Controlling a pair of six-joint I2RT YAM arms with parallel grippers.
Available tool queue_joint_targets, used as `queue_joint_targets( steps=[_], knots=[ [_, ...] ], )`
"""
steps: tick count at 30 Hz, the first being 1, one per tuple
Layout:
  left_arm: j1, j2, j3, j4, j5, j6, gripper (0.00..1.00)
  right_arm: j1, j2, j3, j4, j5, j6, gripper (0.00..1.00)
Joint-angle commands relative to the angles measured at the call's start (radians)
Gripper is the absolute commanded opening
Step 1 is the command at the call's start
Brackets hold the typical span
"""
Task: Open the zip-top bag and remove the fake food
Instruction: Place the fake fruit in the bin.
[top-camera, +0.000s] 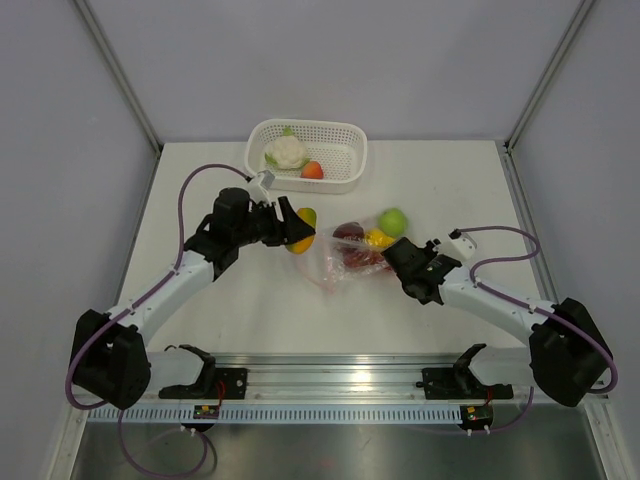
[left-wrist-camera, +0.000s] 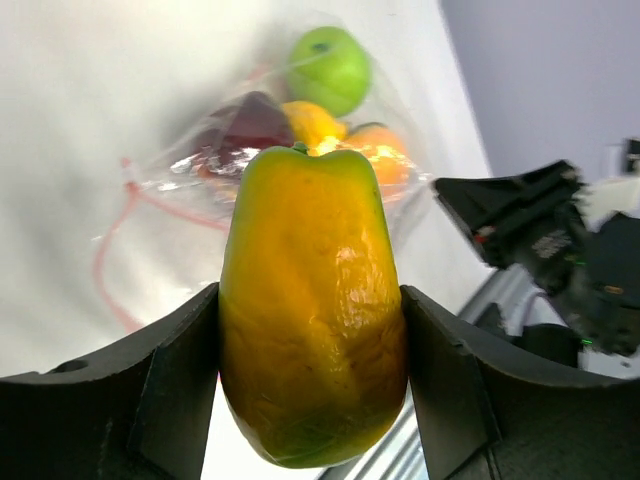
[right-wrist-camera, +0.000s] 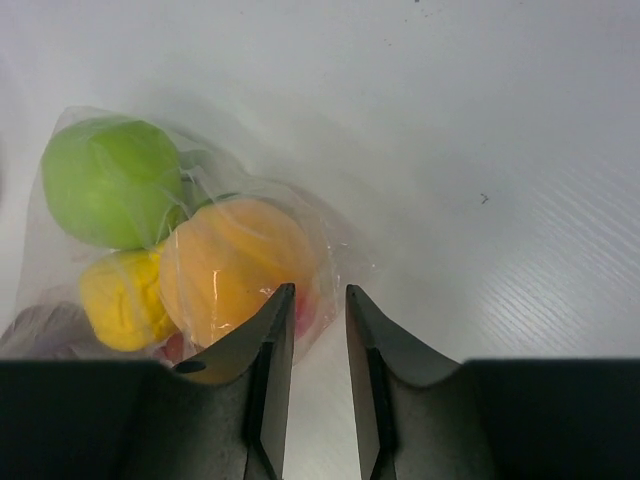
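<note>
Since the left gripper (top-camera: 292, 226) clamps a yellow-green fake fruit (left-wrist-camera: 305, 250), lift it clear toward the basket (top-camera: 358, 150) (no rush). The right gripper (right-wrist-camera: 318, 300), jaws slightly apart, should pin the part-full zip-top bag (top-camera: 335, 270) lying mid-table.

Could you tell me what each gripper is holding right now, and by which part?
The left gripper clamps the yellow-orange fake pepper across its sides, mid-body. The right gripper, jaws slightly apart at the zip-top bag's edge, holds nothing.
</note>
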Motion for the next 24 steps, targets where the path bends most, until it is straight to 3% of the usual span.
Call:
queue_joint_targets(
  steps=[1, 9, 15, 24],
  knots=[
    [-0.002, -0.001, 0.038, -0.120, -0.145, 0.076, 0.61, -0.004, -0.031, 0.014, 0.041, 0.000, -0.053, 0.34],
    [-0.001, 0.003, 0.022, -0.024, -0.318, 0.037, 0.61, -0.006, -0.057, 0.016, 0.116, -0.094, -0.168, 0.34],
    [0.001, 0.097, 0.084, 0.052, -0.384, -0.003, 0.60, -0.004, -0.159, -0.017, 0.222, -0.169, -0.274, 0.34],
    [0.016, 0.326, 0.354, 0.049, -0.433, -0.033, 0.60, -0.006, -0.203, 0.051, 0.224, -0.166, -0.446, 0.41]
  ],
)
